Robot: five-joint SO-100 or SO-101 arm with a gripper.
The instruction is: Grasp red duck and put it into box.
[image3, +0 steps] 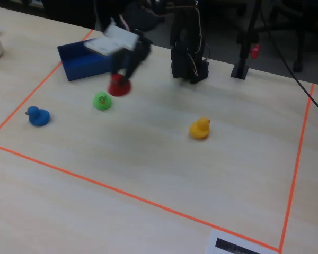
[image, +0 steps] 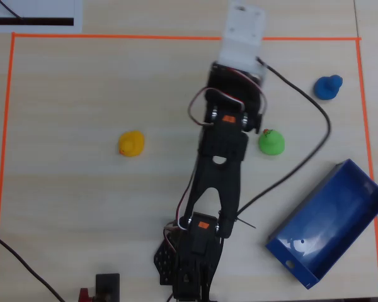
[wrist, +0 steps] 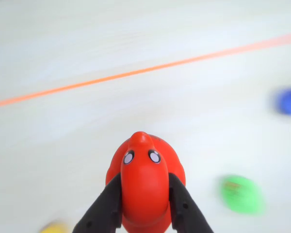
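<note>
My gripper (wrist: 144, 179) is shut on the red duck (wrist: 145, 194); its black fingers (wrist: 109, 204) press the duck's two sides. In the fixed view the red duck (image3: 118, 87) hangs in the gripper (image3: 122, 78) well above the table, next to the green duck and in front of the blue box (image3: 77, 64). In the overhead view the arm (image: 220, 163) covers the red duck, and the open blue box (image: 359, 189) lies at the lower right, apart from the arm.
A green duck (image: 271, 142) sits just right of the arm, a small blue duck (image: 328, 87) at the upper right, and a yellow duck (image: 131, 143) to the left. Orange tape (image: 176, 37) frames the work area. A black cable (image: 302, 163) runs between the green duck and the box.
</note>
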